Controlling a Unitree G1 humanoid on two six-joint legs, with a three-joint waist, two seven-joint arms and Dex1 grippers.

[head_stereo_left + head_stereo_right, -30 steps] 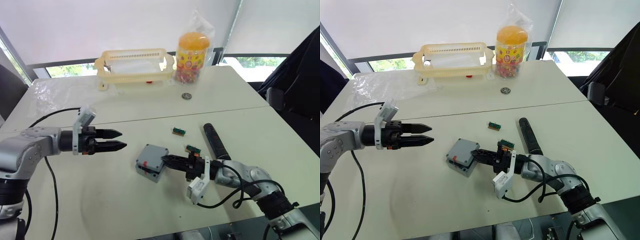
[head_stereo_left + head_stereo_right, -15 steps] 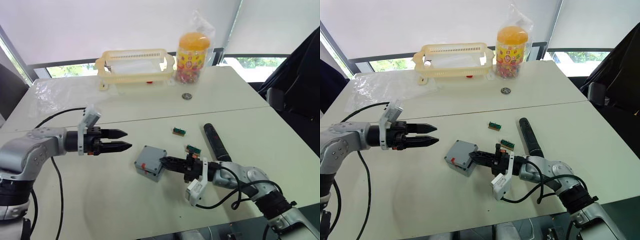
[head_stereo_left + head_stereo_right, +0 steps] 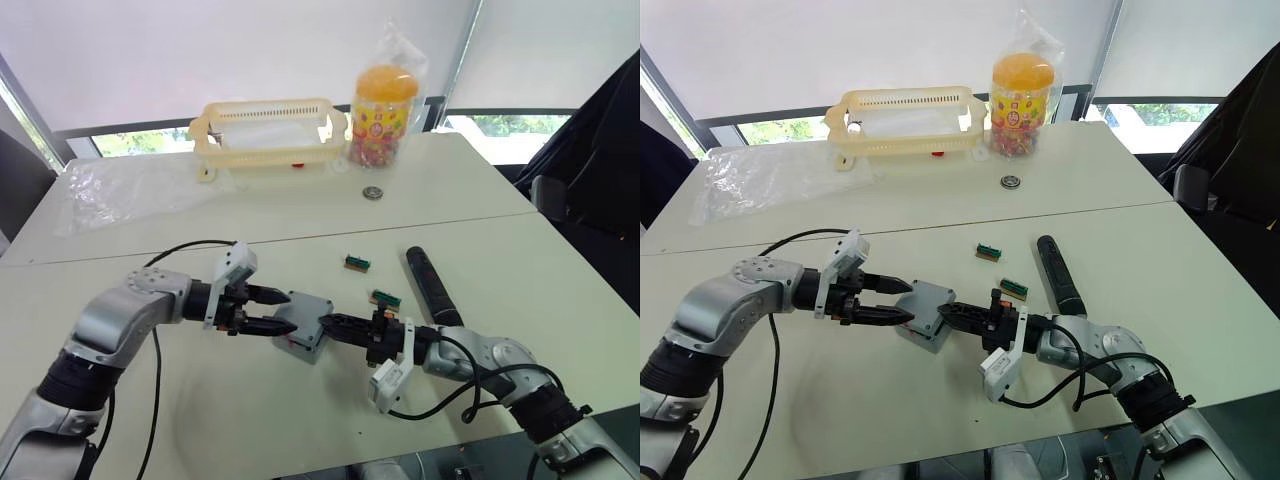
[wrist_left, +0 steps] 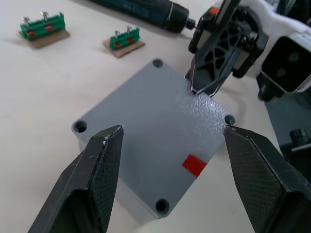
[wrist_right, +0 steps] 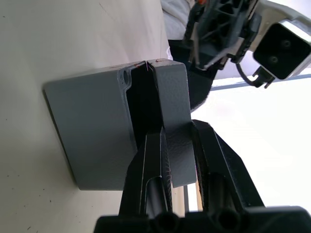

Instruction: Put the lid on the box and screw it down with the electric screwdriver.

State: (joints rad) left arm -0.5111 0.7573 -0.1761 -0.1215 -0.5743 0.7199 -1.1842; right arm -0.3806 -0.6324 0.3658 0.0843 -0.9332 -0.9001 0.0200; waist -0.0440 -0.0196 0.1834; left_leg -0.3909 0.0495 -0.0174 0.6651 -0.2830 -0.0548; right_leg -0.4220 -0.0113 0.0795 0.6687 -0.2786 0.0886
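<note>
CHANGE: left gripper [image 4: 170,141] brought in from well apart, jaws spread wide astride the box [image 4: 155,141] | HOLD: right gripper [image 3: 335,321] pinched on lid's right edge | MEANING: handover or bracing judged underway; electric screwdriver [image 3: 430,283] untouched beside right arm

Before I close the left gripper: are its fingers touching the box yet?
Apart. Left wrist view shows both fingers open, straddling the box, with gaps either side.
</note>
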